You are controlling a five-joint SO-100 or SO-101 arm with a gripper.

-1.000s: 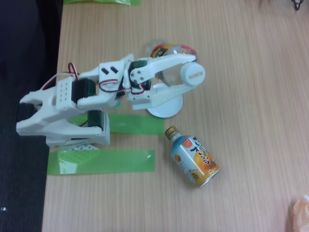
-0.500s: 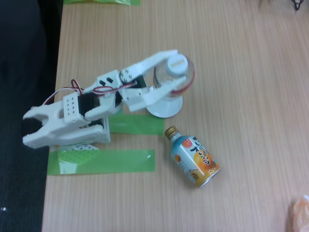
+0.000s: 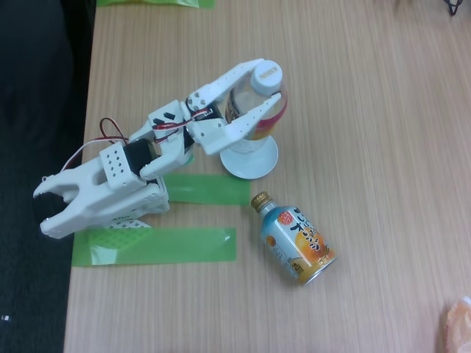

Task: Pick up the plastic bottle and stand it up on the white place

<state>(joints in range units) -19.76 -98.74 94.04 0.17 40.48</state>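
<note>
While the plastic bottle (image 3: 257, 103) is standing nearly upright over the white place (image 3: 251, 160), its white cap is facing up toward the camera and its red and yellow label is showing below the lower white finger. Whether its base is actually touching the saucer cannot be told from this angle, since the bottle body is covering the middle of it. The gripper (image 3: 268, 88) is clamping the bottle from both sides, one finger running along the upper left of the bottle and the other crossing its lower right side, jaws closed tight on the body just below the cap. The white arm is stretching back down and to the left toward its base at the table edge, with red and black wires looping over the joints. Two green tape strips (image 3: 154, 245) are lying flat on the wooden table (image 3: 383, 147) below the arm, one just beside the saucer's lower left rim and one further down. An orange-and-blue metal bottle (image 3: 294, 237) with a gold cap is lying on its side below and to the right of the saucer, apart from it.
</note>
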